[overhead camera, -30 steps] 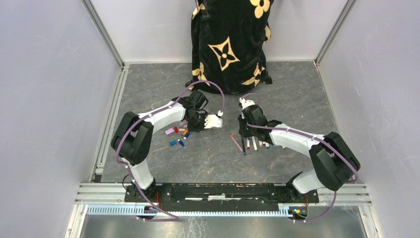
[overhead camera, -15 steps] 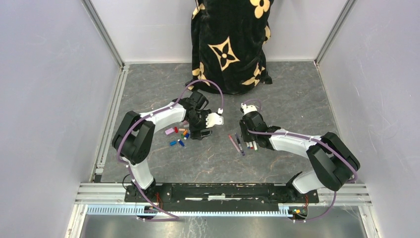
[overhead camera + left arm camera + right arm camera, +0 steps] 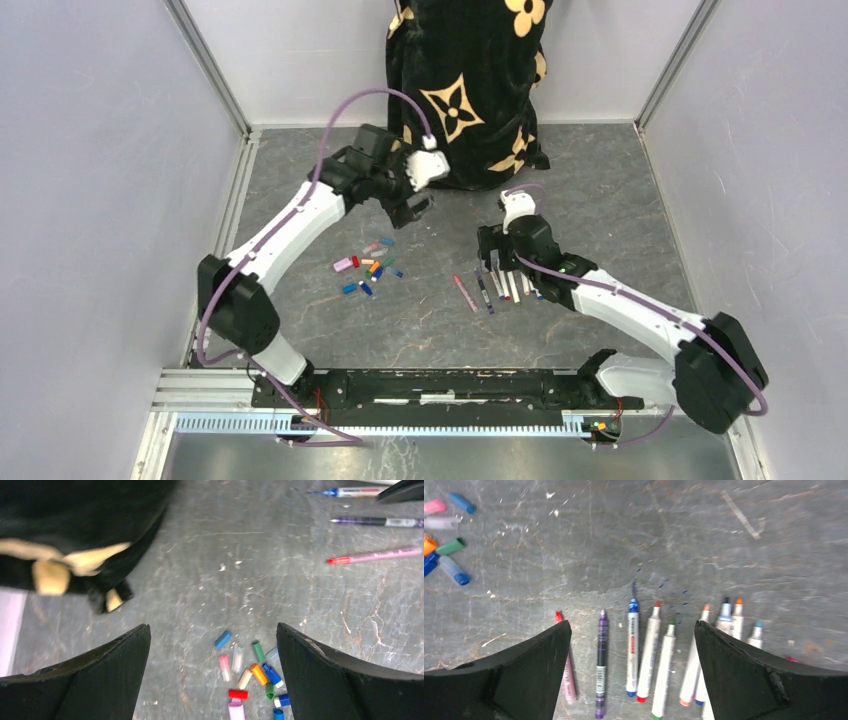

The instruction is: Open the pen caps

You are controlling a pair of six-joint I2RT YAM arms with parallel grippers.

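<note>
Grey table (image 3: 600,200): caps (image 3: 366,270), pens (image 3: 500,285), black cloth (image 3: 465,90)

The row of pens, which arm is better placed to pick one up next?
Right. The right hand, open, hangs directly over the pens. The left hand, also open, is off by the black cloth, nearer the pen caps than the pens.

Pen caps (image 3: 258,674): off the pens, lying loose on their sides in one tight cluster; colours pink, blue, red, orange, green, pale grey. Pens (image 3: 648,650): flat in a rough side-by-side row, coloured tips bare and pointing one way (barrels mostly white), plus a pink pen (image 3: 375,555) and a dark purple pen (image 3: 601,665); well apart from the caps.
</note>
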